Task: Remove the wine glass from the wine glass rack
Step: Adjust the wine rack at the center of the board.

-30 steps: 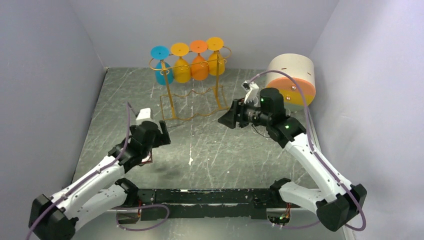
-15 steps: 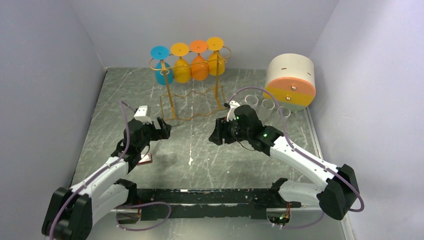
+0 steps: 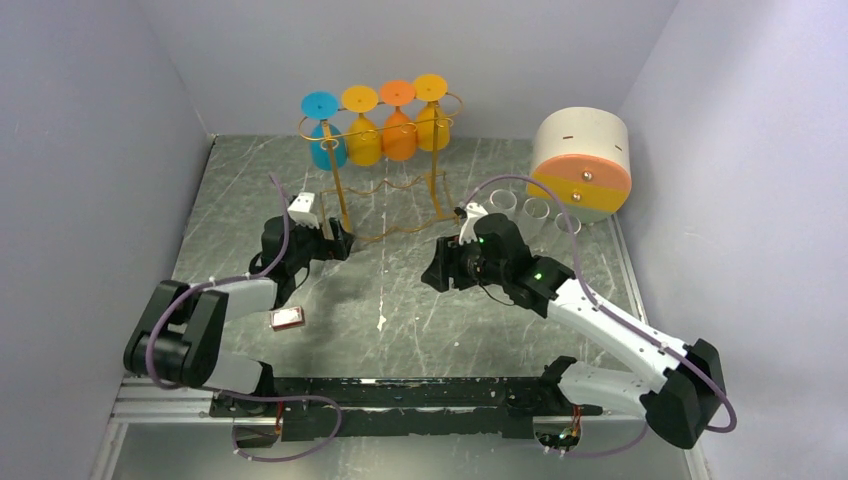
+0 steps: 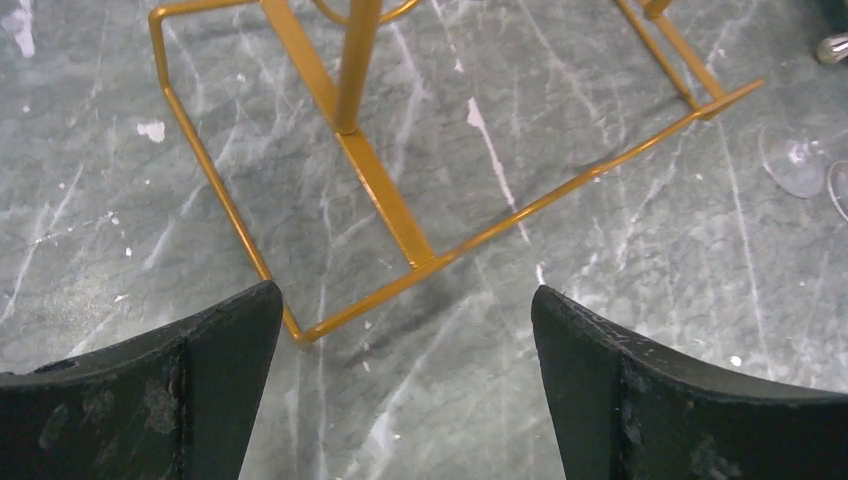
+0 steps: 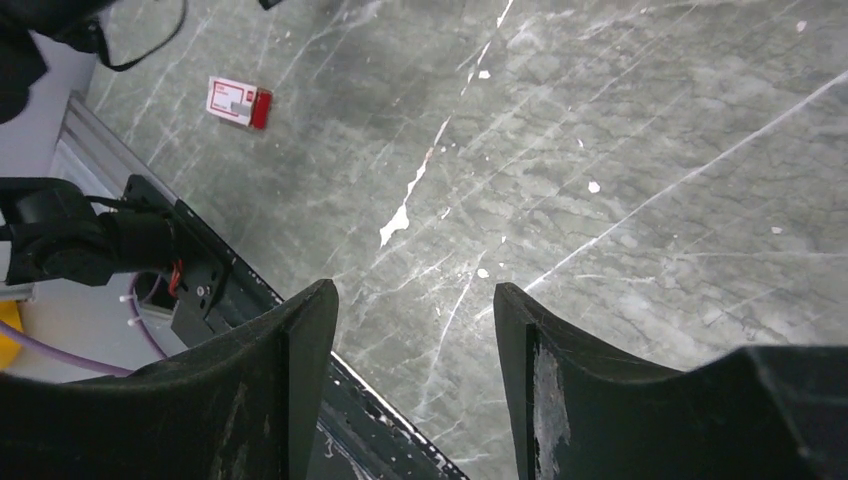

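Note:
The gold wire wine glass rack (image 3: pixel 343 205) stands at the back middle of the table. Several coloured wine glasses hang upside down from its top bars, the blue one (image 3: pixel 325 148) at the left end. My left gripper (image 3: pixel 338 240) is open, low at the front left corner of the rack's base, with nothing between its fingers. In the left wrist view that base (image 4: pixel 385 200) lies just beyond the left gripper (image 4: pixel 405 290). My right gripper (image 3: pixel 432 272) is open and empty, right of the rack's base over bare table. The right wrist view shows the right gripper (image 5: pixel 412 287) over marbled table.
A white drum with an orange, yellow and green face (image 3: pixel 583 160) lies at the back right. Clear glasses (image 3: pixel 520 205) stand on the table before it, one at the left wrist view's edge (image 4: pixel 795 160). A red-and-white card (image 3: pixel 287 319) lies front left. A black rail (image 3: pixel 400 395) runs along the near edge.
My left arm has reached forward until its gripper sits at the rack's base. My right gripper moved away from the drum, down and left, then nearly stopped. Both stayed open.

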You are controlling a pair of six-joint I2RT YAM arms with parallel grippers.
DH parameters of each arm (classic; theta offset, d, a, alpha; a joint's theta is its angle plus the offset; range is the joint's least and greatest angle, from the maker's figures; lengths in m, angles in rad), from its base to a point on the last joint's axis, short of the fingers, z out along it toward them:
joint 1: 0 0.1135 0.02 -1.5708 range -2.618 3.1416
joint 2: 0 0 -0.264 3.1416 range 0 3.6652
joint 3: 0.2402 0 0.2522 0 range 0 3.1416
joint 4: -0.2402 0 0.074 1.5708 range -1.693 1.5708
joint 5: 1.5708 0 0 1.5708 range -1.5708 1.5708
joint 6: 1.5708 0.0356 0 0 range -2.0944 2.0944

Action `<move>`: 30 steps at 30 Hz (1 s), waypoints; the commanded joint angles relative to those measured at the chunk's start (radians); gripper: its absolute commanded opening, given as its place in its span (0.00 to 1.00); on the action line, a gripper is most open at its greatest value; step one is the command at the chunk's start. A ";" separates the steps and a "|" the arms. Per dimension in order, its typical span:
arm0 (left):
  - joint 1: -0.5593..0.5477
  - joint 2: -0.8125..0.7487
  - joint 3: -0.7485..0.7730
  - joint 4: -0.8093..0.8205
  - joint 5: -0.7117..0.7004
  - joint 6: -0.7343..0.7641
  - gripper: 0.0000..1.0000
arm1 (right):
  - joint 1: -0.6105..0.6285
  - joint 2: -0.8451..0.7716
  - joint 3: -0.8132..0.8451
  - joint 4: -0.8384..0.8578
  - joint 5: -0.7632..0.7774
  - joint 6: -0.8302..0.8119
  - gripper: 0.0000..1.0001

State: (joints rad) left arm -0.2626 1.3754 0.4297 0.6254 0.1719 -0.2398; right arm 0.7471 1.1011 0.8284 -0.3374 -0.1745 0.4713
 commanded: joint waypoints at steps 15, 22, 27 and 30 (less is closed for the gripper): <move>0.066 0.255 0.087 0.122 0.289 0.012 0.85 | 0.006 0.013 0.037 -0.045 0.054 0.004 0.63; 0.067 0.204 0.026 0.119 0.296 -0.012 0.76 | 0.006 0.029 0.058 -0.060 0.136 0.052 0.64; 0.064 0.191 -0.021 0.133 0.356 -0.006 0.73 | 0.008 0.124 0.081 -0.071 0.144 0.060 0.64; 0.057 0.173 -0.042 0.130 0.387 -0.007 0.71 | 0.014 0.203 0.094 -0.081 0.250 0.088 0.64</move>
State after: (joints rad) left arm -0.1989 1.5814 0.4194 0.7300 0.4694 -0.2466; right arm 0.7494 1.2228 0.8917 -0.3878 -0.0502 0.5198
